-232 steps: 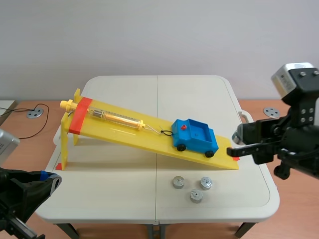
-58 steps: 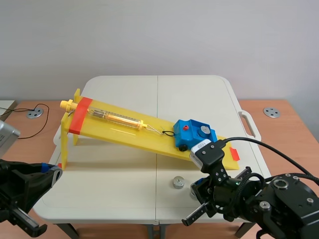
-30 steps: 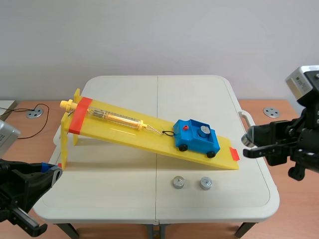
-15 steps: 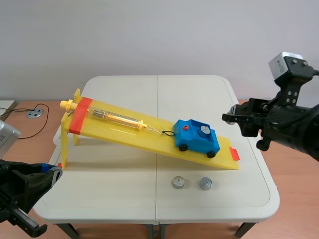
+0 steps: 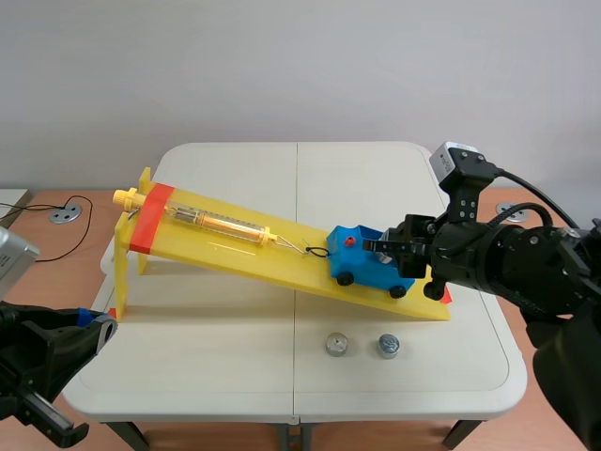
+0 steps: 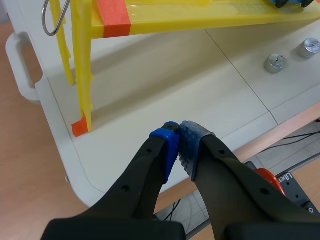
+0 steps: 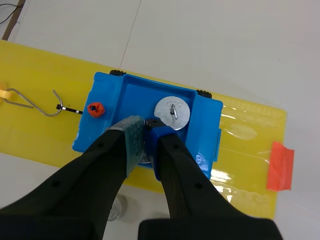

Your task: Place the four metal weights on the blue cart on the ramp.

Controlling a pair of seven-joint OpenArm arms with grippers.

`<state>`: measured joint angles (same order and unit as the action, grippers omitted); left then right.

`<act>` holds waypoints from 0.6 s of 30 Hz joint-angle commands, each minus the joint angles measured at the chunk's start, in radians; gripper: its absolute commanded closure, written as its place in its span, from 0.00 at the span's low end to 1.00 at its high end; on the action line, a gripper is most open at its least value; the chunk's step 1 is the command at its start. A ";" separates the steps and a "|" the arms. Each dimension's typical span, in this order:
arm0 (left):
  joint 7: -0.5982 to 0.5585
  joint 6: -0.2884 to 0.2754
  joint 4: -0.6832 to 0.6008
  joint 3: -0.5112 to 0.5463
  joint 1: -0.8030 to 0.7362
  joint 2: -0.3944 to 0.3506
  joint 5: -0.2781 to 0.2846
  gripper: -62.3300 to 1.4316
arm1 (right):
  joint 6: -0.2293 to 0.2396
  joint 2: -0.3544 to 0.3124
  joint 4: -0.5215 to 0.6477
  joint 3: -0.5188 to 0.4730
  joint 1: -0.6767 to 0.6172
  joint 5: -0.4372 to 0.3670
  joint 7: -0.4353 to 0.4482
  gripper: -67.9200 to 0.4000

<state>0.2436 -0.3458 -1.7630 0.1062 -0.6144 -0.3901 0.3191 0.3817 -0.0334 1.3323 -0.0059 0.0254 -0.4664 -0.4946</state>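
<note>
right gripper [image 7: 145,128]: I see it over the bed of the blue cart [image 5: 362,270]. Its fingers are pinched down to a narrow gap on the held weight [image 7: 144,159], and only a grey edge of that weight shows between the pads.
blue cart: it sits at the low end of the ramp [image 5: 235,246], at about 4 o'clock from the table's middle. Its hook line runs toward 10 o'clock to the spring scale [image 5: 211,222].
loaded weight [image 7: 172,111]: it lies flat in the cart bed, just ahead of the right gripper's fingertips.
first table weight [image 5: 336,345] and second table weight [image 5: 389,345]: both stand on the table [image 5: 188,376] at 6 o'clock from the cart, near each other but not touching.
left gripper [image 6: 179,131]: its fingers are pressed together on nothing. It is low by the table's 8 o'clock corner, well apart from the ramp.
change: half a second ago the right arm stood raised off the table's 3 o'clock edge; now it has swung in over the cart. In the oldest frame I count three weights on the table and none in the bed. Now two are on the table, one is in the bed and one is in the grip. The cart and the left arm have kept their places.
</note>
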 commanded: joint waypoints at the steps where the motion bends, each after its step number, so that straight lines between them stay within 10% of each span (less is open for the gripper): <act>1: -0.073 -0.043 -0.061 0.016 0.016 0.007 0.062 0.93 | 0.032 -0.002 0.096 0.003 0.103 -0.048 0.166 0.98; 11: -0.073 -0.043 -0.061 0.016 0.016 0.007 0.062 0.93 | 0.031 0.011 0.047 0.017 0.116 -0.011 0.187 0.98; 18: -0.073 -0.043 -0.061 0.016 0.016 0.007 0.062 0.93 | 0.047 0.003 0.048 0.009 0.116 -0.013 0.175 0.71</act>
<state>0.2436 -0.3458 -1.7630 0.1062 -0.6144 -0.3901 0.3191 0.3817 -0.0223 1.3106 0.0021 0.0303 -0.4267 -0.4725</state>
